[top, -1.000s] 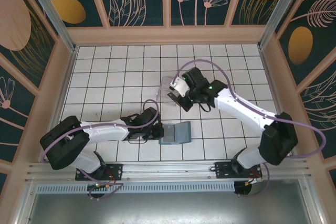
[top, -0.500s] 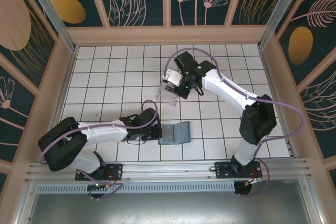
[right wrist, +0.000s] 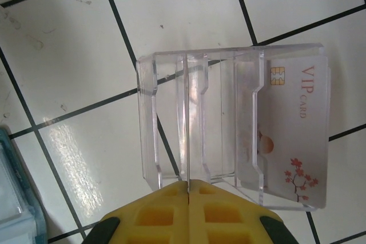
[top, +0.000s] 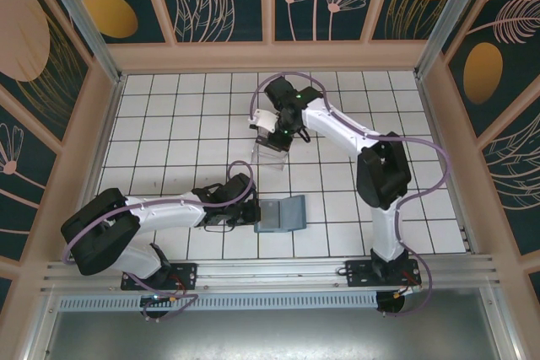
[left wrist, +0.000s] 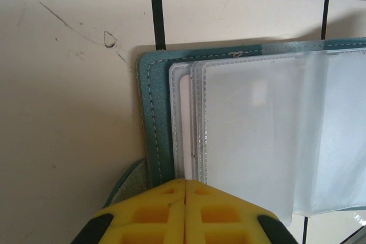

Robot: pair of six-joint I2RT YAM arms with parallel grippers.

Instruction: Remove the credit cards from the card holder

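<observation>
Presently, item one: card holder (left wrist: pixel 151 112), lying open on the counter (top: pixel 169 124) near my bases, with a pale edge showing in its sleeves. My left gripper (left wrist: pixel 185 198), closed, sits at its cover edge, likely to steady it. Item two: VIP card (right wrist: pixel 297 124), slotted in the clear tray (right wrist: pixel 171 112) for sorting. My right gripper (right wrist: pixel 187 198) is closed on a thin card over the tray.

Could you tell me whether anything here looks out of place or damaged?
Nothing much stands out: the pale VIP card sits straight in the clear ridged plastic tray, and the teal folding card holder lies open. Only faint scratches mark the white tiled table.
</observation>
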